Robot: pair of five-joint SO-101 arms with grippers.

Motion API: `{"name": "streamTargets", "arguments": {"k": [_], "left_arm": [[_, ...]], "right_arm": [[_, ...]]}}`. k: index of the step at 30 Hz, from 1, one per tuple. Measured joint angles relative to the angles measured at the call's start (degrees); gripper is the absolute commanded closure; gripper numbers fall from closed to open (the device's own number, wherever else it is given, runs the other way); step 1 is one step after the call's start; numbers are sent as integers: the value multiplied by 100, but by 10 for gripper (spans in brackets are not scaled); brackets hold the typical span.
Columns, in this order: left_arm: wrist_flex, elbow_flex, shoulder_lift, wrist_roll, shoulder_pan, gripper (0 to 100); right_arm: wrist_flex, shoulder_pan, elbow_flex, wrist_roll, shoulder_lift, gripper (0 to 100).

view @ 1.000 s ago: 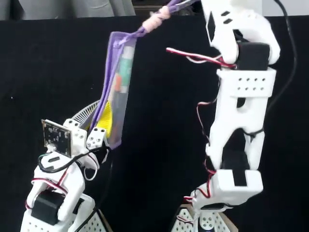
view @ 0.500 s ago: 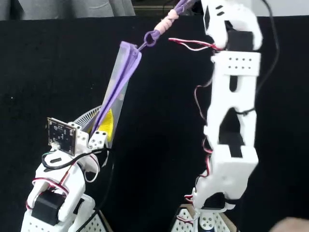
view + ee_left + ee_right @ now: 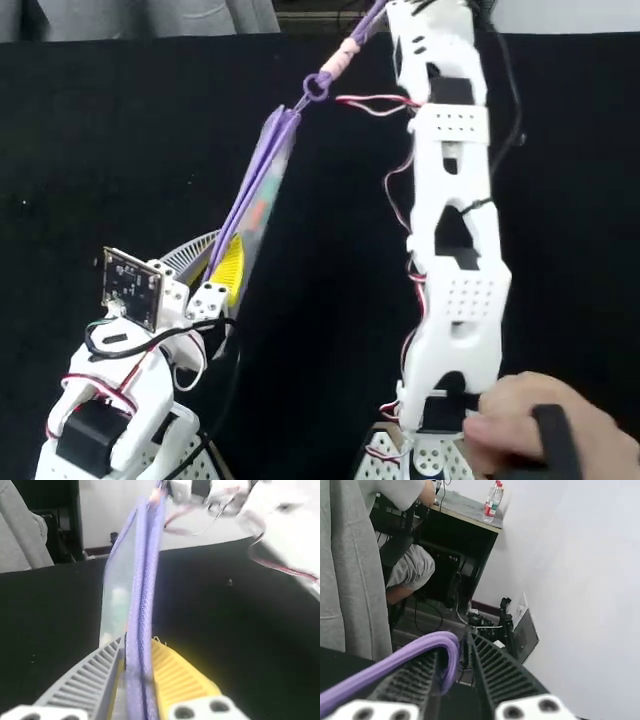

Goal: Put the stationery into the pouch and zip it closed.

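The purple pouch [image 3: 262,190] hangs taut and edge-on, slanting from low left up to the far middle. Stationery [image 3: 258,212] shows through its clear side. My left gripper [image 3: 222,250] is shut on the pouch's lower end. In the left wrist view the pouch [image 3: 142,580] runs between the grey and yellow fingers of the left gripper [image 3: 137,680]. A ring and a pink bead [image 3: 345,52] join the zip end to a purple pull cord [image 3: 368,18]. My right gripper [image 3: 455,647] is shut on that cord [image 3: 395,662], high above the table's far edge.
The right arm [image 3: 450,200] stretches nearly straight from its base at the front to the far edge. A person's hand [image 3: 540,435] rests beside that base at the front right. Black cloth [image 3: 100,150] covers the table.
The right arm has straightened and swung left, drawing the cord farther away. The pouch has turned edge-on and lies more slanted. A hand has appeared at the front right.
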Motion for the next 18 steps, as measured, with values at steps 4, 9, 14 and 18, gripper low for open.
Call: {"name": "streamTargets", "arguments": {"k": [4, 9, 14, 18], "left_arm": [[9, 0, 0, 0, 0, 972], [18, 9, 0, 53, 0, 972], [26, -88, 9, 255, -290, 972], [26, -105, 18, 299, -387, 972]], "right_arm": [[-79, -9, -141, 0, 431, 986], [554, 9, -835, 0, 1055, 986], [976, -9, -1785, -9, 1899, 986], [1037, -9, -2576, -9, 2716, 986]]}}
